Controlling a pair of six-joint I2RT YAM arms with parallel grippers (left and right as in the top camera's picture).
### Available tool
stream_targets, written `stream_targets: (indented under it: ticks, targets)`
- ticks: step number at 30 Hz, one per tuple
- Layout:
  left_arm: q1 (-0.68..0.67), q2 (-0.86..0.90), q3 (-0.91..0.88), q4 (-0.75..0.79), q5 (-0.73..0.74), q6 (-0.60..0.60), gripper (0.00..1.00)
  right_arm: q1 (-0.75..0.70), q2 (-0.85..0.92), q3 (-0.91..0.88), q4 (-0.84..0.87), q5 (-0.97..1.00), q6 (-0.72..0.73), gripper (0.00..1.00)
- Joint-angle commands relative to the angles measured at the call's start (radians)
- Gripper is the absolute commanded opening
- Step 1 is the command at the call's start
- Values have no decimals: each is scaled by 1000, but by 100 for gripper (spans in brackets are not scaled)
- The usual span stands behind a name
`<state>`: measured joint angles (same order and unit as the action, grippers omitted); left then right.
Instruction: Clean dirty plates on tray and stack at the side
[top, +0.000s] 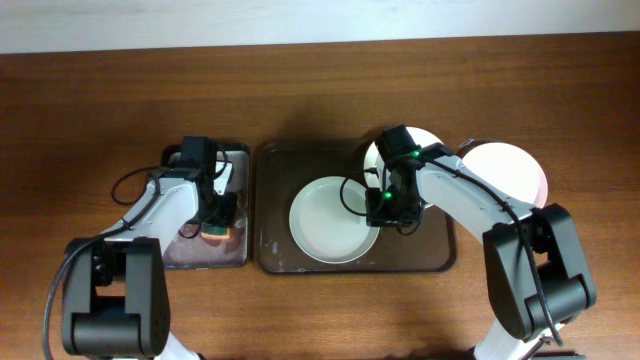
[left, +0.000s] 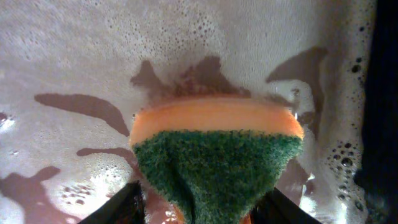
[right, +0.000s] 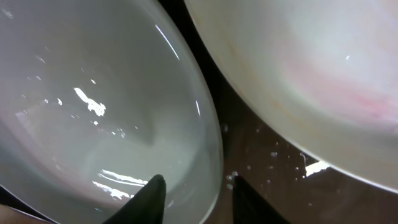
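A pale plate (top: 325, 222) lies in the middle of the dark brown tray (top: 440, 258). My right gripper (top: 385, 208) is at its right rim. In the right wrist view the open fingers (right: 199, 182) straddle that rim, one inside the plate (right: 93, 93) and one over the wet tray (right: 261, 149). A second plate (top: 425, 141) sits at the tray's back, partly under the right arm; it also shows in the right wrist view (right: 311, 62) with a faint pink tint. A third plate (top: 510, 172) lies on the table to the right of the tray. My left gripper (top: 213, 215) is half open around the sponge.
The orange and green sponge (left: 214, 162) lies between the left fingers (left: 202, 190) in the small grey metal tray (top: 200, 260), which holds soapy, reddish water (left: 74, 56). The grey tray stands just to the left of the brown tray on the wooden table (top: 320, 80).
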<state>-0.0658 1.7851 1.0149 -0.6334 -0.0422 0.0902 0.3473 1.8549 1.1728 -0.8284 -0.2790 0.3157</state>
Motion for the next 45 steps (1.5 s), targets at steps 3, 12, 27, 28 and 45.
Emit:
stream_targets:
  ticks: [3,12,27,28,45]
  targets:
    - [3,16,-6,-9,-7,12,50,-6,-14,-8,7,-5,7,28]
    - [3,16,-6,101,-71,-109,46,-6,3,-8,23,-2,7,21]
    - [3,16,3,-7,-71,-109,58,-6,3,-8,21,-2,7,21]
    - [3,16,5,-1,-72,-109,57,-6,3,-8,21,-2,7,21]
    - [3,18,78,79,-49,-109,64,-6,3,-8,31,2,7,31]
